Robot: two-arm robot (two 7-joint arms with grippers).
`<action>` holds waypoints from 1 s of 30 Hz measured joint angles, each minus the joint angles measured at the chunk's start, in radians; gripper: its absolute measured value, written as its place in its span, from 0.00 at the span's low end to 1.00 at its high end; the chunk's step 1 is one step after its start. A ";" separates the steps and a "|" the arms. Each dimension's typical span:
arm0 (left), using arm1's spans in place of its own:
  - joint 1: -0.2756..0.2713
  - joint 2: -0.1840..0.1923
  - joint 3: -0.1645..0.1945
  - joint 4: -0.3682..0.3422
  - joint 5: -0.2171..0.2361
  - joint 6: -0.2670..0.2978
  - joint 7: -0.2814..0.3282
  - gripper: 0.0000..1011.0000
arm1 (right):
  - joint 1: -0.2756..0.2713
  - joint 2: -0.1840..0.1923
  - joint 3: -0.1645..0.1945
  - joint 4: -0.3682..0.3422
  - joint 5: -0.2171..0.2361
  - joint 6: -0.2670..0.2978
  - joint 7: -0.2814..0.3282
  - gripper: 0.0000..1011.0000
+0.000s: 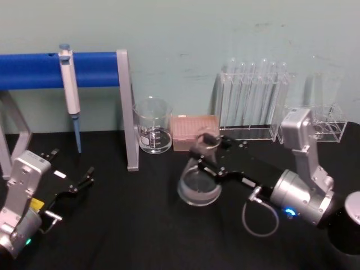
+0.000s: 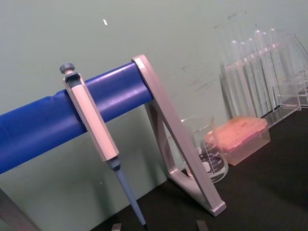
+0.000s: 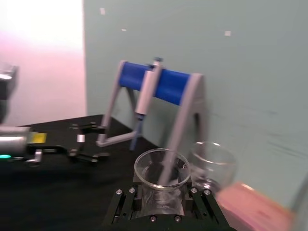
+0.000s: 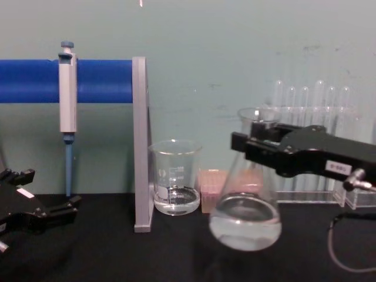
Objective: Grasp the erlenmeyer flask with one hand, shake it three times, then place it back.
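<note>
Flask grasp, right arm. Right gripper (image 4: 254, 145) reaches in from the right of the chest view, its black fingers (image 4: 242, 143) clamped on the neck of the erlenmeyer flask (image 4: 245, 223) just under the flared rim. The right wrist view looks down on the rim of the flask (image 3: 161, 168), seated between the fingers of the gripper (image 3: 161, 201).

Flask position: over the front-centre of the black table (image 1: 140, 236), in front of the pink tip box (image 1: 193, 130) and to the right of the glass beaker (image 1: 153, 128). It is close to both. A little clear liquid sits in the wide base. In the head view the flask (image 1: 198, 184) looks tilted, with the neck leaning toward the back wall under the right gripper (image 1: 207, 147). The base is clear of the table.

Left gripper (image 1: 84, 178) is low at the left edge, fingers spread apart with nothing between them. It is well away from the flask. The chest view shows it (image 4: 44, 202) held above the tabletop.

Surroundings: a pipette (image 4: 67, 111) hangs on the blue bar of a grey stand (image 4: 139, 147). The beaker (image 4: 175, 179) is just right of the stand's leg and holds some clear liquid. A clear test tube rack (image 1: 253, 107) stands against the wall at the back right.
</note>
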 joint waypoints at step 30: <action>0.000 0.000 0.000 0.000 0.000 0.000 0.000 0.99 | 0.033 0.022 -0.076 0.003 0.050 -0.019 0.003 0.45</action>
